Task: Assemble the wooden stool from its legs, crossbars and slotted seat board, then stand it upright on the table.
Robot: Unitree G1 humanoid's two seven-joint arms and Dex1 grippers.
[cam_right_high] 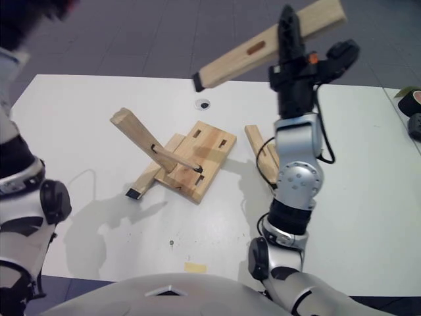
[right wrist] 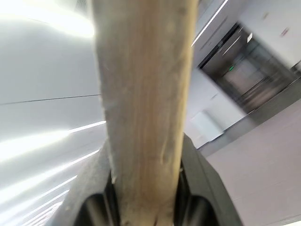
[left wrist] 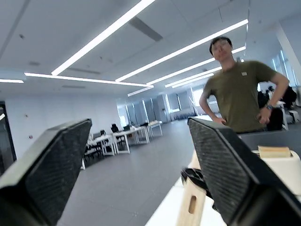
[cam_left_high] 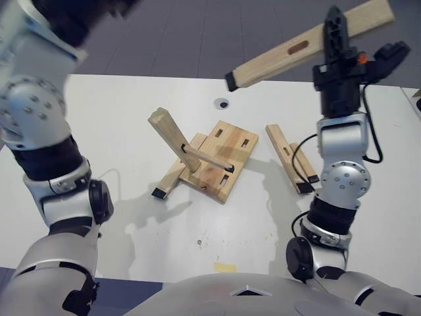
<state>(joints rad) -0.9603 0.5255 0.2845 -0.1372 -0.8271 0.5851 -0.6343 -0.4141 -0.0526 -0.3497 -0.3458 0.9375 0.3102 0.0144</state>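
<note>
One leg (cam_left_high: 283,56) is up in the air, clamped crosswise in the right gripper (cam_left_high: 335,36) high over the far right part of the table (cam_left_high: 131,105), black end pointing toward the middle. The left gripper (left wrist: 140,123) is empty, jaws spread wide, aimed up at the ceiling.

Step in hand, as a judgement: bring the held leg down to the seat board (cam_left_high: 227,141) and seat it in a free slot. To do it well:
- turn the wrist first so the black end, not the plain end, faces the board
- line the leg up with the slot before pushing
- go in from the board's right side, clear of the tilted leg (cam_left_high: 170,131)
- use the free left gripper to pin the board, since it lies propped unevenly and could slide

Counts:
- seat boards: 1, mid-table, slots facing up
- legs: 1 held, 1 tilted up off the board, 1 lying leg (cam_left_high: 172,176) partly under the board's left edge
- crossbars: 1 thin crossbar (cam_left_high: 209,158) sticking out from the tilted leg above the board
- loose pieces: 2 side by side right of the board, a long piece (cam_left_high: 284,155) and a short piece (cam_left_high: 304,160); cannot tell leg or crossbar
</note>
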